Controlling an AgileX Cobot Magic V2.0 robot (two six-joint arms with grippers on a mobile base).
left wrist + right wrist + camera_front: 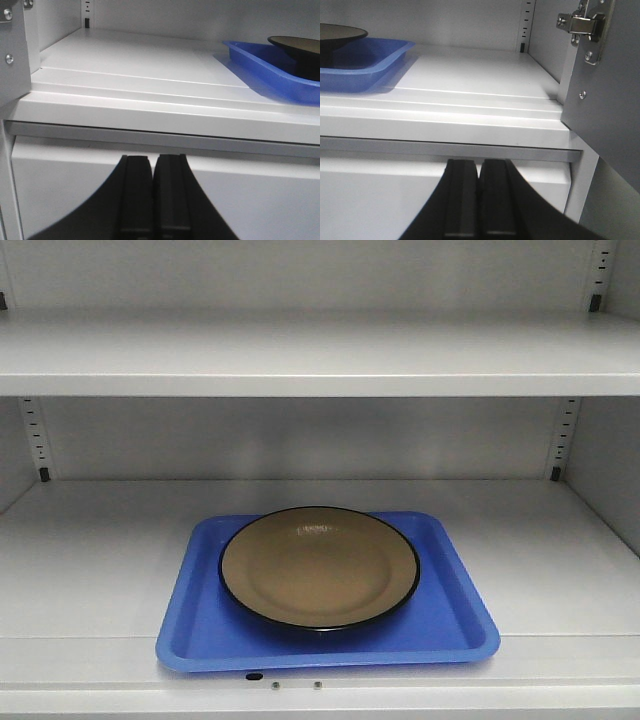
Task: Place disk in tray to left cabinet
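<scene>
The tan disk (318,566) with its thin black rim lies in the blue tray (455,625), which rests on the lower shelf (90,570) of the white left cabinet, near the front edge. In the left wrist view the tray (260,65) and the disk (297,47) show at the upper right. The right wrist view has the tray (362,65) and the disk (340,34) at its upper left. My left gripper (152,159) is shut and empty, below the shelf's front edge and left of the tray. My right gripper (479,162) is likewise shut and empty, below the shelf, right of the tray.
An upper shelf (320,355) spans the cabinet above the tray. Perforated strips (565,435) run up the back corners. An open door with a metal hinge (587,25) stands at the right; another door edge (12,55) stands at the left.
</scene>
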